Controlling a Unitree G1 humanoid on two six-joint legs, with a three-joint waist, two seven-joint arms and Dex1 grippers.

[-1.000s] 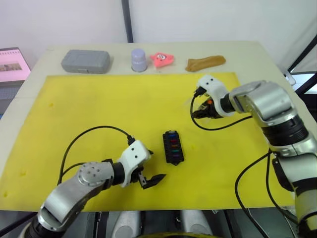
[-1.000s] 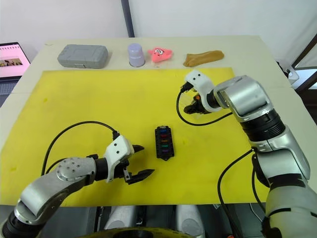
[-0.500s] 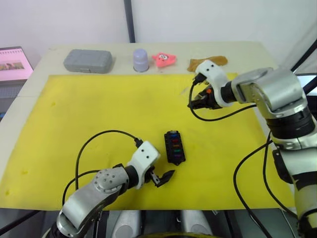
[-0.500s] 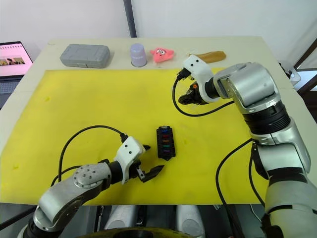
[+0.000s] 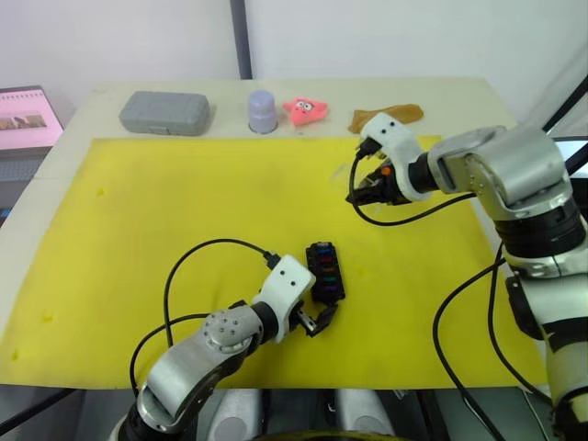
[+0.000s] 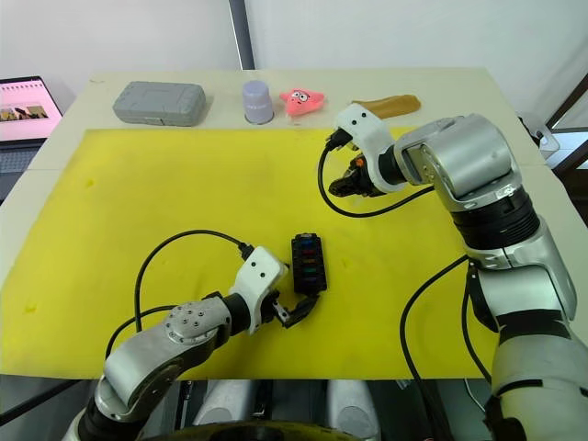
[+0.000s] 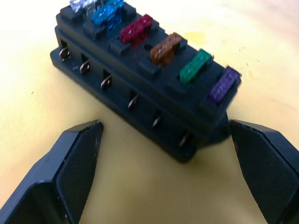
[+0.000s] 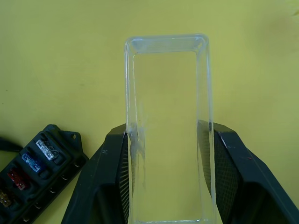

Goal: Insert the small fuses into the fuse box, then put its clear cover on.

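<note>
Right wrist view: the right gripper (image 8: 168, 154) clamped the clear cover (image 8: 167, 126). Six small fuses (image 7: 161, 49) sat seated in the fuse box (image 7: 140, 88), between the left gripper's (image 7: 163, 172) wide-open fingers; capping remained.

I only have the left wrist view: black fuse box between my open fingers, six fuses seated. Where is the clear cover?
Observer: The clear cover is clamped between the right gripper's fingers, held above the yellow mat, beyond the fuse box and to its right.
Operator: Is the left gripper touching the box?
Observer: The left gripper sits at the box's near end, fingers open. From the head views I cannot tell whether there is contact.
Operator: Anything else near the box?
Observer: Nothing else lies close to it. A grey case, a lilac cup and a pink toy sit along the table's far edge.
</note>
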